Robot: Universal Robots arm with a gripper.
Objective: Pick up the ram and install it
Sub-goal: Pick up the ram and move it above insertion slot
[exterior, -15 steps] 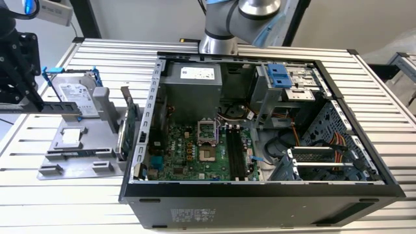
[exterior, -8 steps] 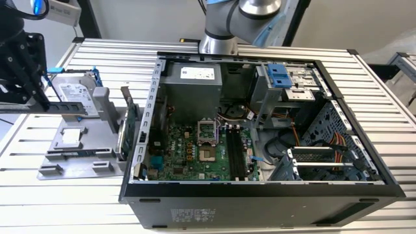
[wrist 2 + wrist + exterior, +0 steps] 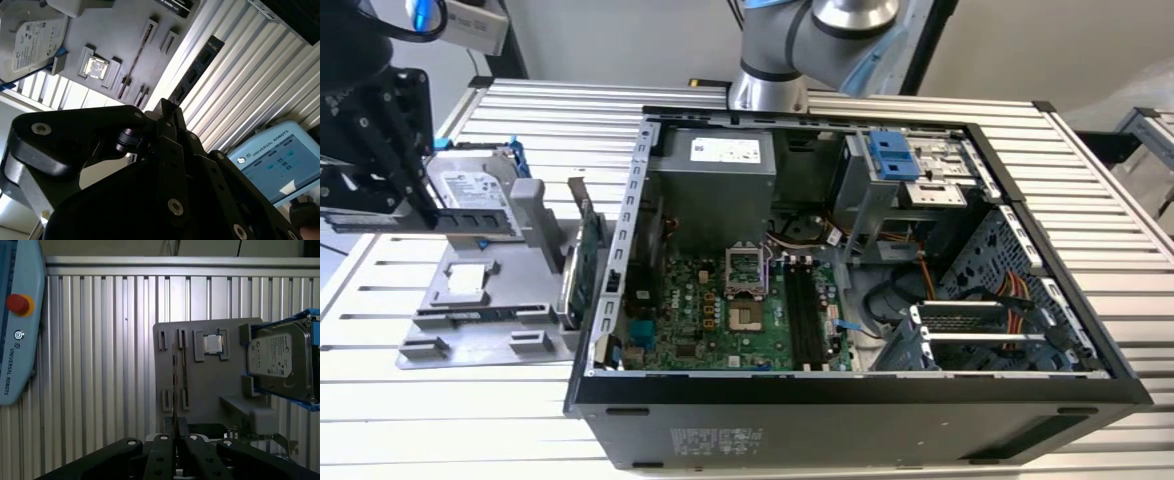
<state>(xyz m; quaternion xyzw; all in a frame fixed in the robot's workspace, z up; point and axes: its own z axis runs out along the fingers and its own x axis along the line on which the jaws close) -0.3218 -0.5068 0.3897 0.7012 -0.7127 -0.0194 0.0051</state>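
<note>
Check the grasp first. The gripper (image 3: pixel 424 212) has its jaws drawn narrow and clamped on the ram (image 3: pixel 474 221). The visible length of the stick projects beyond the jaws, roughly level and touching nothing below.

In the second wrist view, the ram (image 3: pixel 197 67) runs straight out from the gripper (image 3: pixel 167 107) with its row of black chips on show. In the first wrist view, the ram (image 3: pixel 175 385) appears edge-on as a thin line leaving the gripper (image 3: pixel 175 427). This grip leaves most of the long contact edge free, which appears to suit seating the stick in a slot.

Note the position. The ram hangs over the grey tray (image 3: pixel 467 300), which lies on the slatted surface (image 3: pixel 427 400) towards its edge at the exterior view's left, beside the open computer case (image 3: pixel 854 385). The tray keeps each part in its own holder:

- The hard drive (image 3: pixel 474 185) sits at the far end.
- The processor (image 3: pixel 213 344) sits in a pocket.
- An expansion card (image 3: pixel 587 250) stands on edge between the tray and the case.

The memory slots (image 3: pixel 803 315) on the motherboard are well apart from the ram. Treat the pick-up as done and the installation as not done.

The arm's base column (image 3: pixel 767 60) stands at the surface's far edge, behind the case. The wrist is reached across to the tray side and turned so that both wrist cameras look along the stick onto the tray.
</note>
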